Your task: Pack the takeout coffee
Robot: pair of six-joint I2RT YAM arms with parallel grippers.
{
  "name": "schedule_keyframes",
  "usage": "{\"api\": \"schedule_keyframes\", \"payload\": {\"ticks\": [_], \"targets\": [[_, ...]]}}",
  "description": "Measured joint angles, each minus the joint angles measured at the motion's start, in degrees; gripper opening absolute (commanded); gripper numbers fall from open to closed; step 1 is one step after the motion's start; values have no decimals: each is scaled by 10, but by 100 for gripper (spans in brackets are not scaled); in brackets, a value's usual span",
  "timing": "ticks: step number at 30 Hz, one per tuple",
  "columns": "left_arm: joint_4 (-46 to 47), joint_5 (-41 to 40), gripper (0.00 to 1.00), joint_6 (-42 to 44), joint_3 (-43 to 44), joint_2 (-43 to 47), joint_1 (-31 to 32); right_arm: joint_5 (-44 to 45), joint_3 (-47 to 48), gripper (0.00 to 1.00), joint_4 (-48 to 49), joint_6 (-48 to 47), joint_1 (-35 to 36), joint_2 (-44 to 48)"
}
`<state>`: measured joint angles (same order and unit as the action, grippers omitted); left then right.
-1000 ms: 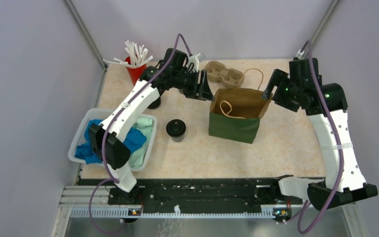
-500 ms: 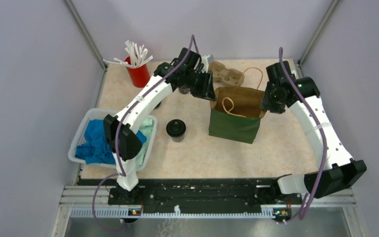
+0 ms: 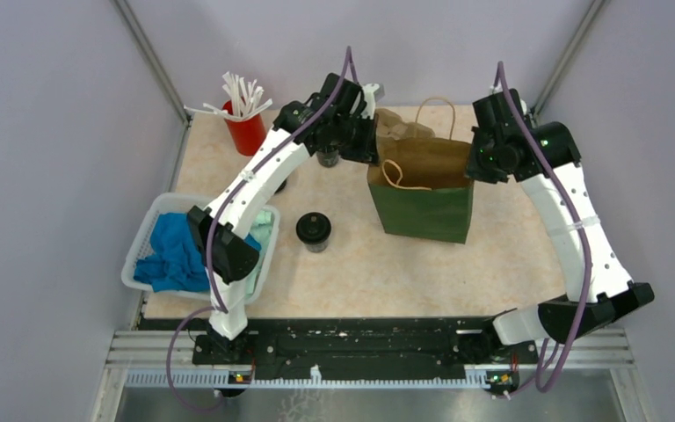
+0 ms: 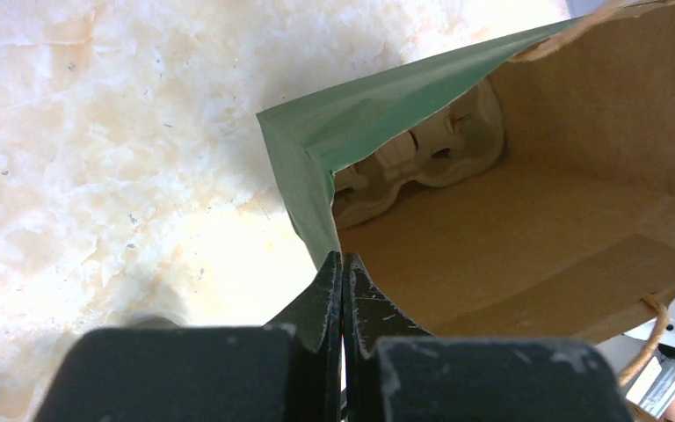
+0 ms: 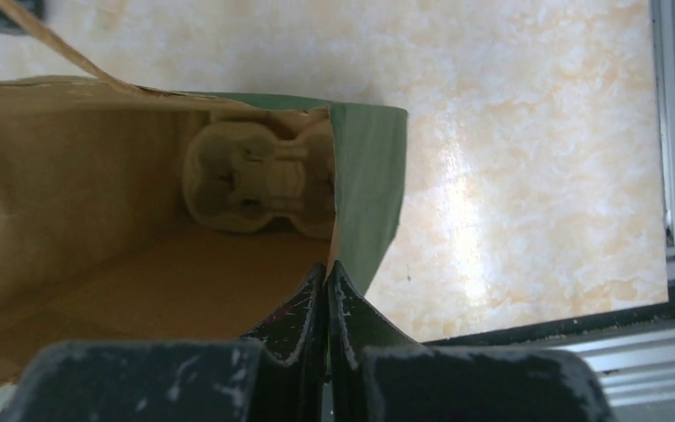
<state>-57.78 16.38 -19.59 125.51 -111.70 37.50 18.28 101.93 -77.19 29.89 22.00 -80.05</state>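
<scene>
Two claws are clenched on the rim of the green paper bag (image 3: 422, 209), left claw (image 4: 343, 264) at nine o'clock, right claw (image 5: 327, 268) at three, and should, I'd say, spread it evenly without tearing, the takeout coffee (image 3: 314, 229) standing on the desk (image 3: 510, 255) at the bag's eight o'clock.

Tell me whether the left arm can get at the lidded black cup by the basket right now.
Probably not yet: the left gripper is shut on the rim of the green bag. The cup stands uncovered in the open, so once released the way looks free.
</scene>
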Motion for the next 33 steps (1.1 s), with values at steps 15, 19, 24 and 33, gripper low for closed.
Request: {"api": "schedule_keyframes", "payload": {"ticks": [15,19,24,33], "targets": [[11,3,60,4,3,68,-4,-55,82,61,-42,15,0,9],[9,5,70,3,-38,81,-17,-55,3,77,-37,16,0,15],[13,7,74,2,-60,92,-39,-53,-22,80,-23,21,0,22],[41,24,86,-2,-109,137,-40,-40,-22,99,-6,-2,0,35]]}}
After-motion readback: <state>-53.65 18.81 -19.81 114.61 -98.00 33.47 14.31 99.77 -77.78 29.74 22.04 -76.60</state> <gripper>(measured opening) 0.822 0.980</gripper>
